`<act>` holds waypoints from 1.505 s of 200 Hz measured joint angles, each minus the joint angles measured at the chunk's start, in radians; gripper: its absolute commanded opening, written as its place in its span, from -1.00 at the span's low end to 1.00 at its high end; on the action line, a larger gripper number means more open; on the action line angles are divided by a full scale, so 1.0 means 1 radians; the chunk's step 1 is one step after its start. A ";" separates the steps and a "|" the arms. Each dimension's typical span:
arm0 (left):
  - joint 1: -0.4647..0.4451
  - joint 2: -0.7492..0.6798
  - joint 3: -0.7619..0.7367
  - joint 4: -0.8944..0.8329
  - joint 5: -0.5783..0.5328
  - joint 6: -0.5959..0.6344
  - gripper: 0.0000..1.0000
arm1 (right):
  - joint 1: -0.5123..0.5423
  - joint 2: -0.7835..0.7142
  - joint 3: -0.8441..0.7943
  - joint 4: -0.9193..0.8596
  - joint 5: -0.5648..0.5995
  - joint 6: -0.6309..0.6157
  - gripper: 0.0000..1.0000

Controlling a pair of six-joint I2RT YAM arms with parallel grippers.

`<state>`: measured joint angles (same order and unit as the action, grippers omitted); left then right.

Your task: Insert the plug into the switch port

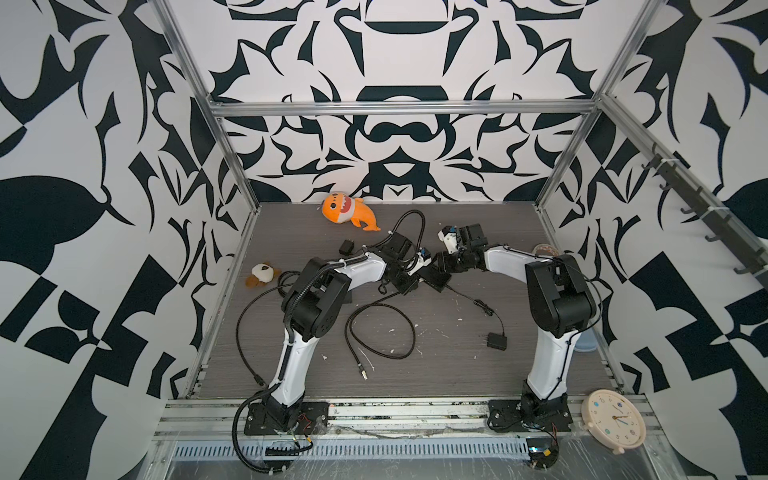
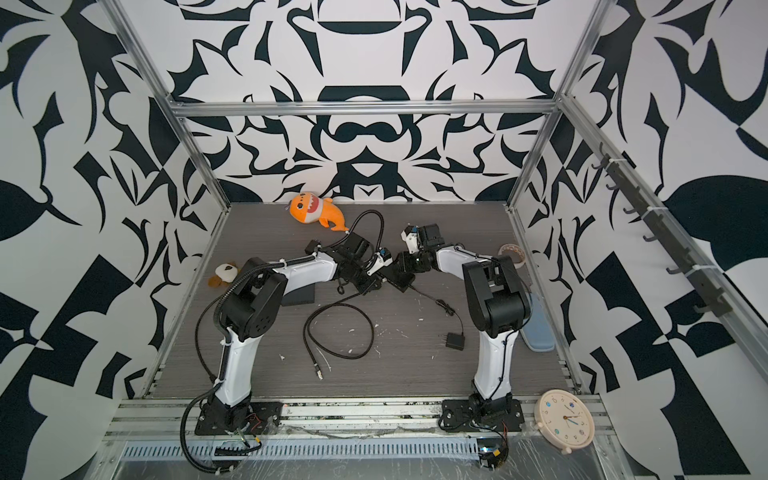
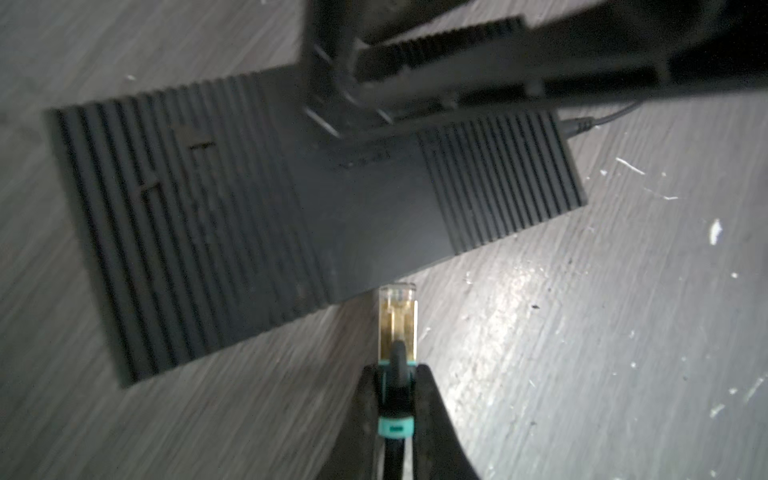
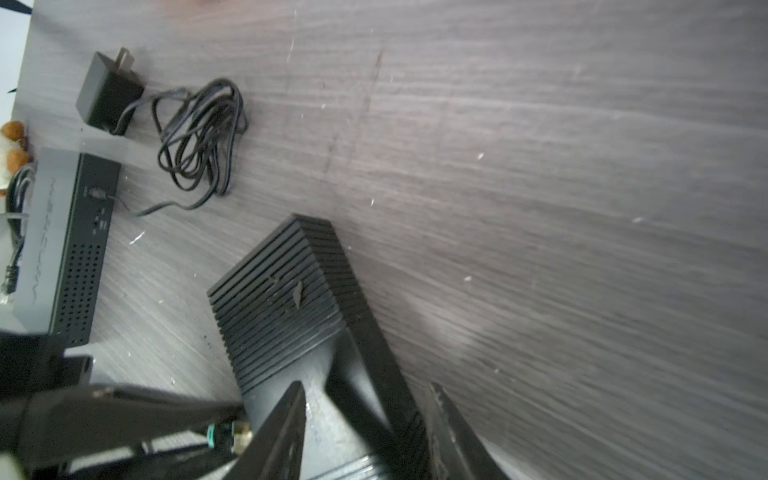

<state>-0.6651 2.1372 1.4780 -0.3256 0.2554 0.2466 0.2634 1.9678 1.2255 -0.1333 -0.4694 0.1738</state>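
The plug [image 3: 397,320], pinched at its teal boot by the left fingers [image 3: 436,409], points at the switch [image 3: 249,216] on the tabletop [image 3: 582,332], tip just beside it. The right fingers [image 4: 286,424] straddle the switch, grip unclear. Likely light, rigid, brittle-latched: best held by the boot.

Switch [image 3: 365,199] ports hidden; plug [image 3: 397,316] tip contact unclear.

My left pincer [image 3: 397,369] is black. The plug [image 3: 397,320] is clear and gold, teal at its back. The switch [image 3: 232,216] is black, ribbed. The table [image 3: 582,332] is grey wood-grain, flecked white. The walls [image 1: 395,137] bear black-and-white swirls; the shark [image 1: 347,210] is orange.
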 measured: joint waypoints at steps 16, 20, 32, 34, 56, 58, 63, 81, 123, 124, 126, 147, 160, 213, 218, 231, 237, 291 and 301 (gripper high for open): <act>0.002 0.004 0.013 -0.018 -0.014 -0.005 -1.00 | 0.000 0.006 0.000 -0.006 -0.013 0.000 -0.02; 0.002 0.006 0.018 -0.023 -0.016 -0.006 -1.00 | 0.000 0.008 0.000 -0.006 -0.015 0.000 -0.02; 0.002 0.014 0.034 -0.036 -0.021 -0.007 -1.00 | -0.002 0.013 0.000 -0.007 -0.023 0.000 -0.02; 0.002 0.015 0.036 -0.038 -0.022 -0.008 -1.00 | -0.002 0.014 0.000 -0.008 -0.024 0.000 -0.02; 0.002 0.026 0.063 -0.067 -0.034 -0.008 -1.00 | -0.005 0.023 0.003 -0.022 -0.037 0.001 -0.03; 0.002 0.027 0.066 -0.070 -0.035 -0.008 -1.00 | -0.006 0.024 0.004 -0.023 -0.039 0.002 -0.03; 0.002 0.029 0.071 -0.076 -0.039 -0.008 -1.00 | -0.007 0.025 0.005 -0.024 -0.042 0.003 -0.04; 0.002 0.031 0.076 -0.084 -0.052 -0.008 -1.00 | -0.010 0.025 0.006 -0.034 -0.053 0.008 -0.05; -0.011 0.035 0.095 -0.119 -0.070 0.002 -1.00 | -0.013 0.029 0.012 -0.054 -0.069 0.033 -0.12; -0.011 0.035 0.095 -0.119 -0.070 0.003 -1.00 | -0.013 0.029 0.012 -0.054 -0.069 0.034 -0.13; -0.012 0.035 0.096 -0.121 -0.071 0.005 -1.00 | -0.013 0.030 0.013 -0.055 -0.070 0.037 -0.13; -0.016 0.037 0.102 -0.130 -0.077 0.012 -1.00 | -0.014 0.032 0.017 -0.058 -0.072 0.064 -0.16; -0.018 0.037 0.102 -0.132 -0.077 0.014 -1.00 | -0.015 0.032 0.017 -0.059 -0.071 0.082 -0.19; -0.022 0.037 0.102 -0.143 -0.077 0.019 -1.00 | -0.017 0.032 0.016 -0.056 -0.069 0.137 -0.26; -0.023 0.036 0.101 -0.143 -0.077 0.020 -1.00 | -0.017 0.032 0.015 -0.055 -0.069 0.139 -0.26; -0.024 0.033 0.097 -0.143 -0.074 0.024 -1.00 | -0.017 0.032 0.014 -0.053 -0.070 0.146 -0.27; -0.025 0.031 0.095 -0.143 -0.074 0.024 -1.00 | -0.017 0.032 0.013 -0.051 -0.072 0.148 -0.27; -0.032 0.030 0.096 -0.152 -0.077 0.032 -1.00 | -0.018 0.029 -0.001 -0.030 -0.080 0.167 -0.30; -0.033 0.030 0.097 -0.153 -0.078 0.031 -1.00 | -0.019 0.026 -0.008 -0.023 -0.084 0.167 -0.31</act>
<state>-0.6983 2.1670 1.5745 -0.4786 0.1772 0.2779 0.2447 1.9942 1.2179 -0.1558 -0.5529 0.3405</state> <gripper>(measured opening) 0.145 0.351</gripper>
